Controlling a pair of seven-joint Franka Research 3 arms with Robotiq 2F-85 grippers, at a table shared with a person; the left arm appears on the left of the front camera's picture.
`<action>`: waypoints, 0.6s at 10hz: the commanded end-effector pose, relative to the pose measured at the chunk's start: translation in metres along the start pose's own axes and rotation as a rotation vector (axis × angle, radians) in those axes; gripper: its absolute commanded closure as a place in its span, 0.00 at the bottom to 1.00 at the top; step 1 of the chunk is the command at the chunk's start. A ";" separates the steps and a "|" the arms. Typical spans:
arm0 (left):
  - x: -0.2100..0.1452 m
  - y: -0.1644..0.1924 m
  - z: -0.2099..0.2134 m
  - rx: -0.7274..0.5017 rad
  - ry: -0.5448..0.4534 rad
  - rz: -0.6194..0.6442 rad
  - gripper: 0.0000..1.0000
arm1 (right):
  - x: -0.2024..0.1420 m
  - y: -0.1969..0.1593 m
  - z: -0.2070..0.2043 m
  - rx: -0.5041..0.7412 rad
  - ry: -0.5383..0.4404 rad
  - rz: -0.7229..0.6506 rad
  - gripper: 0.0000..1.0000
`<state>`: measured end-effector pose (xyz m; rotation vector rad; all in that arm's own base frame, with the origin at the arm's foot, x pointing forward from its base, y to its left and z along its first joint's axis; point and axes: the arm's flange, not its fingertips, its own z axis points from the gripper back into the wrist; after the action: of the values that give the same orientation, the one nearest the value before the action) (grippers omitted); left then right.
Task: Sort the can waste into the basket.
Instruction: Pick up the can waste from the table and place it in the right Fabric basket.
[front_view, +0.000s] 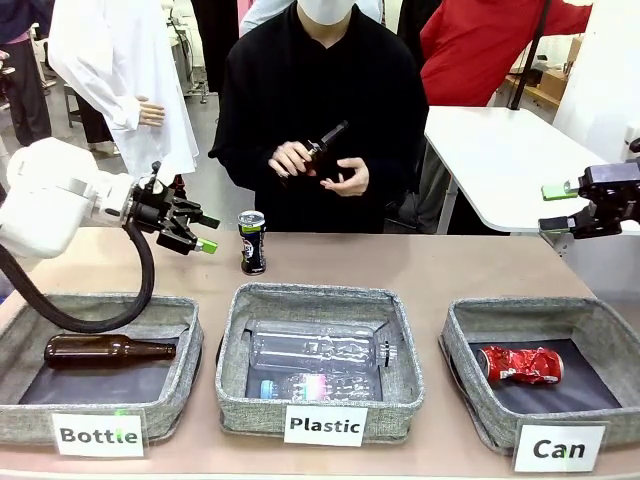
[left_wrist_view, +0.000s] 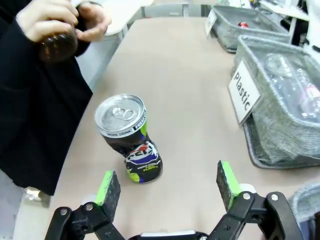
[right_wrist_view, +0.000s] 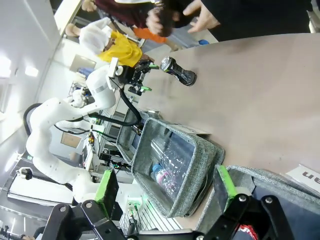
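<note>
Left claw (front_view: 205, 232) spread wide, empty, hovering just left of black can (front_view: 252, 242), upright on worktop (front_view: 420, 265). Red can (front_view: 520, 364) lies inside Can basket (front_view: 520, 308). Right claw (front_view: 557, 207) wide, empty, raised at far right.

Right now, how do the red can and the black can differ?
The red can lies crushed on its side inside the Can basket. The black can stands upright on the table, outside every basket, near the left gripper. Both are small metal drink cans.
</note>
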<state>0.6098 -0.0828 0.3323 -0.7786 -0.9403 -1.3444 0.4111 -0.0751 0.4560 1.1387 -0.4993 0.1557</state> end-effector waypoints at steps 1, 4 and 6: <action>0.028 -0.024 0.091 -0.113 0.051 0.044 0.00 | -0.001 0.001 0.002 0.002 0.003 0.014 0.00; 0.051 -0.140 0.258 -0.126 0.014 -0.047 0.00 | -0.001 0.001 0.002 0.002 0.003 0.014 0.00; 0.036 -0.187 0.313 0.055 -0.051 -0.038 0.00 | -0.001 0.001 0.002 0.002 0.003 0.014 0.00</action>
<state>0.3943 0.1615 0.5052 -0.8060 -0.9533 -1.3710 0.4110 -0.0755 0.4561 1.1386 -0.5003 0.1551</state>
